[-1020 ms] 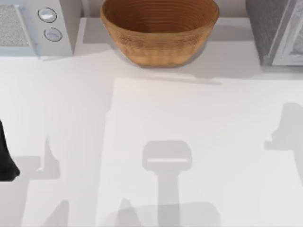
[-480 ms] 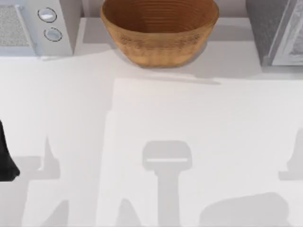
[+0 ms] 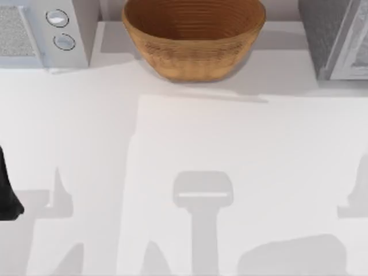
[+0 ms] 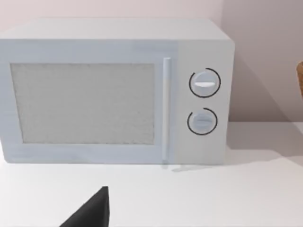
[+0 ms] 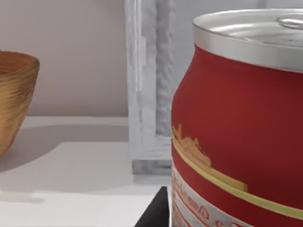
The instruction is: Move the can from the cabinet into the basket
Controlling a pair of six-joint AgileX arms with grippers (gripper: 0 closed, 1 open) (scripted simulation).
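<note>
Red with a shiny silver top, the can point(image 5: 236, 142) sits very close in the right wrist view. It has a gold stripe and a grey band with small red marks. A dark bit of the right gripper point(image 5: 155, 213) is just beside the can. I cannot tell if this gripper is open or closed, or if it holds the can. Behind the can stands the white frame of the cabinet point(image 5: 147, 94) door. Farther off, on the other side of the door frame from the can, is the brown basket point(image 5: 14, 99), standing on the white table point(image 5: 71, 165).

From above, the basket point(image 3: 192, 34) is at the top middle of the frame. It is big, round and woven, and I can see nothing inside it. The grey speckled cabinet point(image 3: 330, 34) is at the top right corner. A white microwave point(image 3: 46, 31) with two round knobs is at the top left corner. Grey shadows lie on the table point(image 3: 190, 132) in the lower half of the frame.

The left arm point(image 3: 6, 192) is a dark shape at the left edge of the frame, well apart from the basket. In the left wrist view, the microwave point(image 4: 118, 92) faces the camera, and a dark tip of the left gripper point(image 4: 92, 213) pokes in over the table. I cannot tell if that gripper is open or closed.
</note>
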